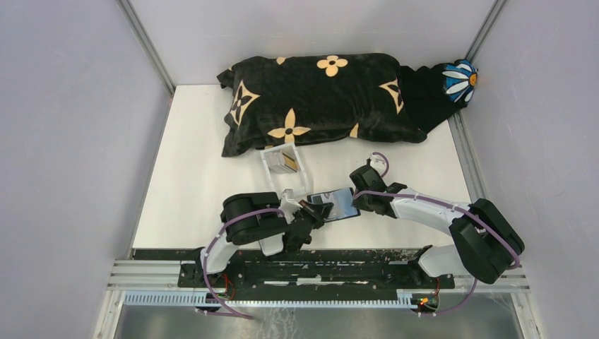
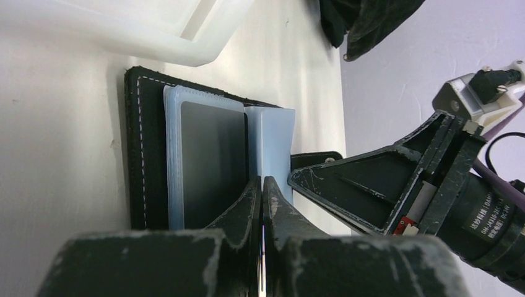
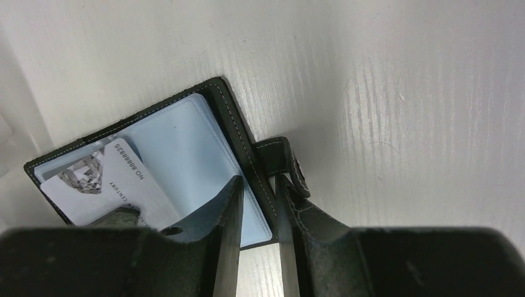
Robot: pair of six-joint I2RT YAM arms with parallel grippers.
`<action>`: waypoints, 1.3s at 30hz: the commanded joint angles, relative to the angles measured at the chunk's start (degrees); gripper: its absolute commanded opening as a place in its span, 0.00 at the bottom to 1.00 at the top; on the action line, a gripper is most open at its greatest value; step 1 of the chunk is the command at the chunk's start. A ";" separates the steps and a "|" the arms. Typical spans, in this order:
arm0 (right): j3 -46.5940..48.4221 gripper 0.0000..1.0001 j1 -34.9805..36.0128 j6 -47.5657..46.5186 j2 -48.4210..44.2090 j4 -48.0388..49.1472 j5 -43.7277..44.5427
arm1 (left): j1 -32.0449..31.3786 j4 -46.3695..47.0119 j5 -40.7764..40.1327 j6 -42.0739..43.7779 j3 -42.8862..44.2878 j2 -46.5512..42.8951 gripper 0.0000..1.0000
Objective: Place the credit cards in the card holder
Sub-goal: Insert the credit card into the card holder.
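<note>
The card holder (image 1: 337, 203) lay open near the counter's (image 1: 191, 176) near edge, between both arms. The right gripper (image 3: 259, 204) straddled its stitched edge by the strap tab. The left gripper (image 2: 262, 204) was pressed together on a silver-grey card (image 3: 105, 182) going into the sleeves. Cards: thin, stiff, slick, so best gripped by a short edge. The holder looked light & floppy, prob. needing pinning. More cards stood in the clear tray (image 1: 284, 164).

Lab test cell: grey panel walls (image 1: 63, 141), rail-mounted arms.

Left gripper (image 1: 309, 212): jaws pressed together, arm bent low and reaching rightward. Right gripper (image 1: 351, 203): jaws narrowly parted, arm curving leftward toward it.
</note>
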 commanded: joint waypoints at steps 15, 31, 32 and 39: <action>-2.80 0.31 0.10 -0.29 3.00 -5.59 0.94 | -1.09 -25.29 6.21 -7.99 2.61 -3.45 0.03; -2.39 0.32 0.60 -0.30 1.95 -7.06 0.95 | -0.77 -27.37 7.34 -4.50 5.35 -3.10 0.03; -2.30 0.31 0.65 -0.28 1.86 -7.24 1.04 | -0.57 -28.59 8.54 -4.01 6.07 -3.09 0.03; -2.06 0.32 0.87 -0.45 0.31 -8.87 1.54 | 0.17 -44.14 12.87 0.51 12.21 -5.29 0.14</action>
